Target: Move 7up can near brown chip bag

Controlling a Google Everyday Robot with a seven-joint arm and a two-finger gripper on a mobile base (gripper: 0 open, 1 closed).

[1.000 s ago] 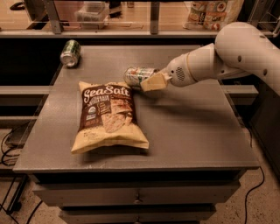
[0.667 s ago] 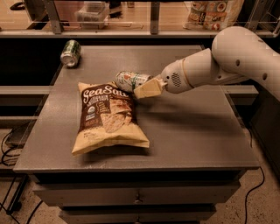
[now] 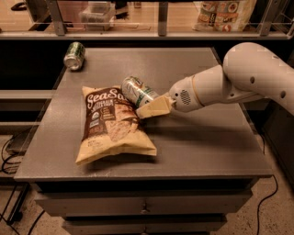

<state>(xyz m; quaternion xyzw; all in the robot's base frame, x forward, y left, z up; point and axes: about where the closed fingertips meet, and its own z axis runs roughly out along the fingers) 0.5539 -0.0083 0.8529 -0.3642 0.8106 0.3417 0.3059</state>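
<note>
A big grey worktop (image 3: 206,147) fills the room's middle, with a shelf behind it where another snack bag (image 3: 225,13) stands. A fat white arm (image 3: 248,78) reaches in from the right side. The brown chip bag (image 3: 110,121) lies flat on the left part of the worktop, so there is room next to it. The gripper (image 3: 146,103) is at the top right corner of the bag. Its pale fingers (image 3: 154,108) are opening beside the 7up can (image 3: 137,90), which is tipped over on a slant and just touching or just over the bag's edge. I think the can is being let go to set it down right beside the bag. The job looks almost done. A darker green can (image 3: 74,55) lies far off at the back left corner.
</note>
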